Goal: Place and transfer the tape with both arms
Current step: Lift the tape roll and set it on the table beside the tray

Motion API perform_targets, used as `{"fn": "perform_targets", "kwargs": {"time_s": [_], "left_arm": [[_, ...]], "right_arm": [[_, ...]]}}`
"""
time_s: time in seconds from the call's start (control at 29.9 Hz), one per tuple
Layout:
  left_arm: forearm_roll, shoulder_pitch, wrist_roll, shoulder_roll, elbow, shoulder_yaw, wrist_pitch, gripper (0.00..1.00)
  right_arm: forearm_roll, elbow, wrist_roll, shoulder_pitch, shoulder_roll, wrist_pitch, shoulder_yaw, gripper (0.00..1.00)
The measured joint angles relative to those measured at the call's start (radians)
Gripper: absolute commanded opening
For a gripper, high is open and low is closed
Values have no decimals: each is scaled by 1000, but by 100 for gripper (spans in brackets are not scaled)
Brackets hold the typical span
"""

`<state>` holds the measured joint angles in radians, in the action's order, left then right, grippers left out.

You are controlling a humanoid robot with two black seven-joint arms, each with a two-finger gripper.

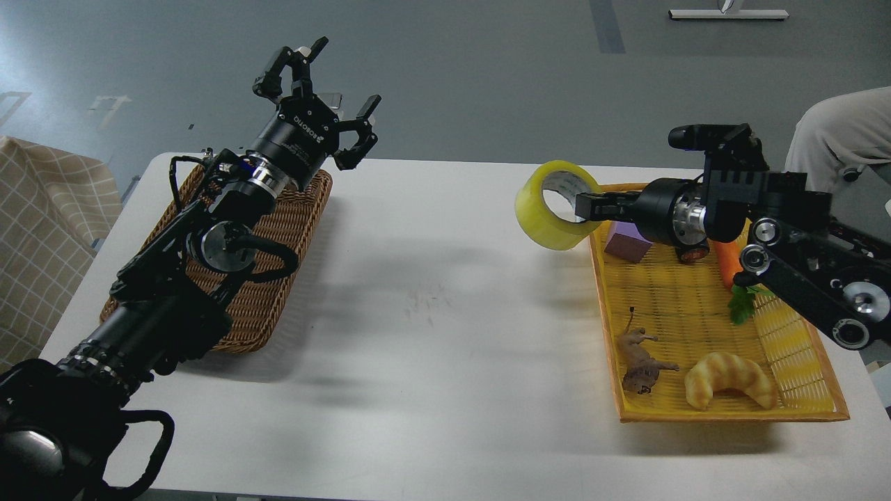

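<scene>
The tape (550,209), a wide yellowish roll with a grey-white core, hangs in the air above the table, just left of the yellow basket (793,410). My right gripper (588,207) is shut on the roll's right wall and holds it from the right. My left gripper (317,94) is open and empty, its fingers spread, raised above the far end of the brown wicker basket (278,278) at the left.
The yellow basket holds a purple block (626,245), a carrot (731,268), a can partly hidden by my right arm, a toy animal (640,362) and a croissant (727,379). A checked cloth (42,229) lies at the far left. A person (835,132) sits at the back right.
</scene>
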<state>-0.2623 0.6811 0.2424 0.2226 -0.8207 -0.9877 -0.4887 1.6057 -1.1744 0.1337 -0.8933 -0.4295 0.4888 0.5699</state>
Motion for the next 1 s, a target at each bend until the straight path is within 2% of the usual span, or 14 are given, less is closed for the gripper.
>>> {"fn": "perform_targets", "kwargs": {"time_s": [0.47,1.0], "left_arm": [[0,-1,0,-2,0,0,0,98],[0,1,0,-3,0,-2,0,98]], "right_arm": [[8,163,3,-40,226,0,-98,0],[11,292,10,-74,371,0,-189,0]]}}
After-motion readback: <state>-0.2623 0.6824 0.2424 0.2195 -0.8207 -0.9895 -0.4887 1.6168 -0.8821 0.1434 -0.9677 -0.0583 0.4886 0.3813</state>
